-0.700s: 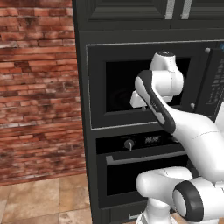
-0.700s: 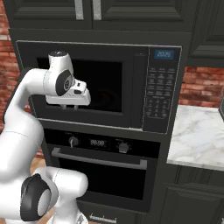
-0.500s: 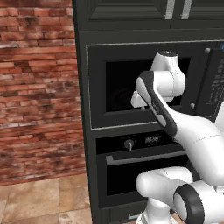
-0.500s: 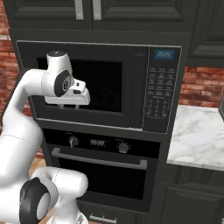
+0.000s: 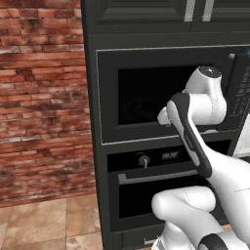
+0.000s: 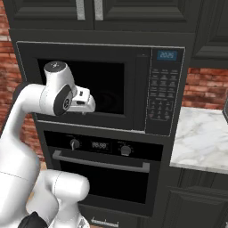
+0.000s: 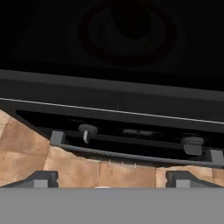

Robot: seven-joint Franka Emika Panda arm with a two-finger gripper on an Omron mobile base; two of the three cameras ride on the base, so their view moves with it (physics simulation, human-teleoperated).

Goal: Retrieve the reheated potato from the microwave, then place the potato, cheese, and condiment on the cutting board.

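Note:
The black built-in microwave (image 5: 141, 97) (image 6: 111, 84) has its dark glass door closed, with the button panel (image 6: 161, 93) to the right. My gripper (image 5: 163, 116) (image 6: 87, 105) hovers just in front of the lower part of that door. In the hand view the gripper (image 7: 112, 179) is open, fingertips (image 7: 41, 177) wide apart with nothing between them, and the microwave's dark glass (image 7: 127, 35) lies ahead. The potato is hidden behind the dark door. The cheese, condiment and cutting board are out of view.
Under the microwave sits a black oven (image 6: 102, 164) with knobs and a bar handle (image 7: 131, 155). A white marble counter (image 6: 200, 142) lies to the right, a brick wall (image 5: 44, 97) to the left, dark cabinets (image 6: 89, 13) above, and tiled floor (image 5: 44, 219) below.
The hand has drifted slightly down and to the right in front of the microwave door. The door stays shut and the gripper stays open.

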